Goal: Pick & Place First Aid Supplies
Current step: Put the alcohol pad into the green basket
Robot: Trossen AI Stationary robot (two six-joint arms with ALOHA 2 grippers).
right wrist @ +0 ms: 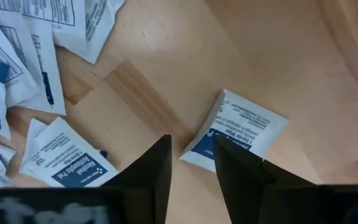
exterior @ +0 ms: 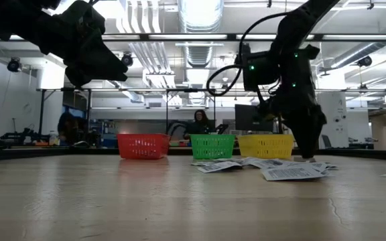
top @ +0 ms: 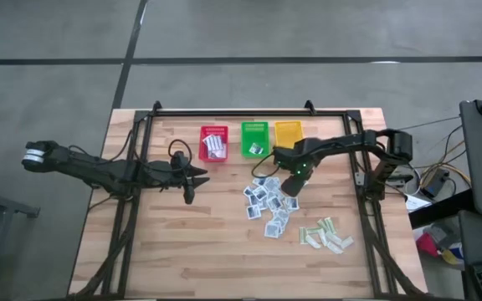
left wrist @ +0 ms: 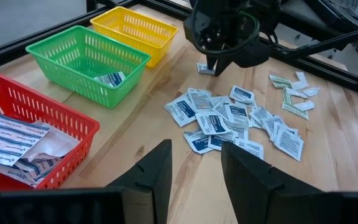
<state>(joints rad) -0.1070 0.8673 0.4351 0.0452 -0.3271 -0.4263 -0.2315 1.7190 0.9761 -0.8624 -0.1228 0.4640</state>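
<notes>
One square packet (right wrist: pixel 235 132) lies apart from the pile (left wrist: pixel 235 121), near the yellow basket (left wrist: pixel 135 31). The right gripper (right wrist: pixel 191 163) sits low over its edge, fingers parted and empty. Seat one finger under that edge before pinching, so the packet doesn't skid. The left gripper (left wrist: pixel 194 168) waits open near the red basket (left wrist: pixel 36 112)

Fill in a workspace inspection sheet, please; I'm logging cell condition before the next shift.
Surface: wooden table, bare in front.
Job's things: square white-blue packets heaped mid-table; green-beige strips beside them; packets in red basket and green basket.
Clutter: yellow basket, empty.
Grippers: right gripper low over one packet, jaws straddling its edge; left gripper waits, jaws open.
Cables: bundle off table's right edge.
Surroundings: seated person behind baskets.
</notes>
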